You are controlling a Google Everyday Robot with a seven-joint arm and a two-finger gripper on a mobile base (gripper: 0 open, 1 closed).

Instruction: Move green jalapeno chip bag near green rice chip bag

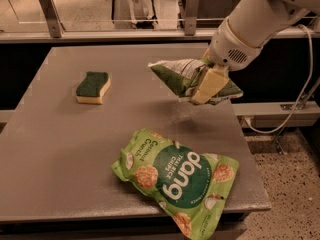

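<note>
My gripper (206, 86) is shut on the green jalapeno chip bag (181, 75), a small dark green wrinkly foil bag with a white label panel. It holds the bag in the air above the right side of the grey table (60, 144). The green rice chip bag (176, 176), large, light green, with a dark green "dang" circle, lies flat at the table's front right, partly over the front edge. The held bag is above and behind it, apart from it.
A yellow sponge with a green top (93, 87) lies at the table's left middle. A metal rail with posts (120, 31) runs behind the table. A white cable (300, 96) hangs at the right over speckled floor.
</note>
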